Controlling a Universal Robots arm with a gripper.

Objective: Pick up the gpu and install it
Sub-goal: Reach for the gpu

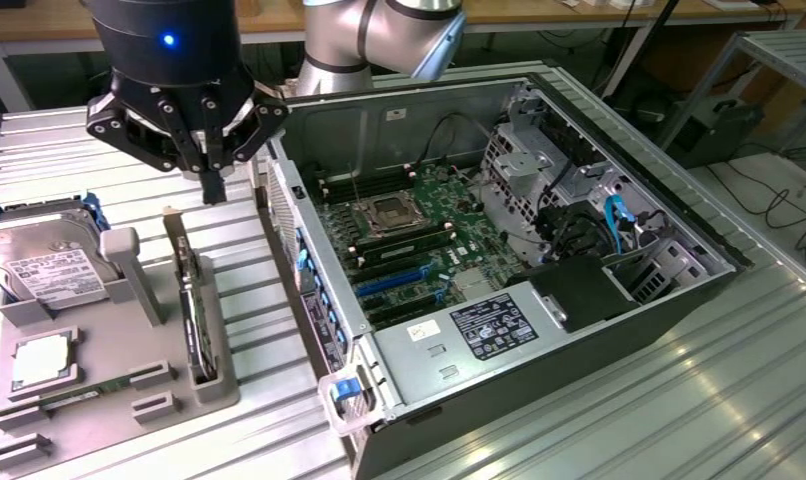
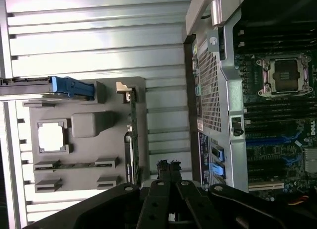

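Observation:
The gpu (image 1: 190,292) stands on its long edge in a slot of the grey holder (image 1: 110,330), a thin dark card with a metal bracket at its far end. From the wrist the gpu (image 2: 132,135) appears edge-on along the holder (image 2: 84,150). My gripper (image 1: 214,188) hangs above the table just past the card's far end, between the holder and the computer case. Its fingers are shut together with nothing between them. The wrist view has the gripper (image 2: 168,165) beside the card's line, slightly toward the case.
The open computer case (image 1: 510,250) lies on the exterior view's right, motherboard (image 1: 417,235) and blue slots (image 1: 396,285) exposed. On the holder sit a hard drive (image 1: 43,265), a square processor (image 1: 36,360) and a memory stick (image 1: 90,392). The table is ribbed metal.

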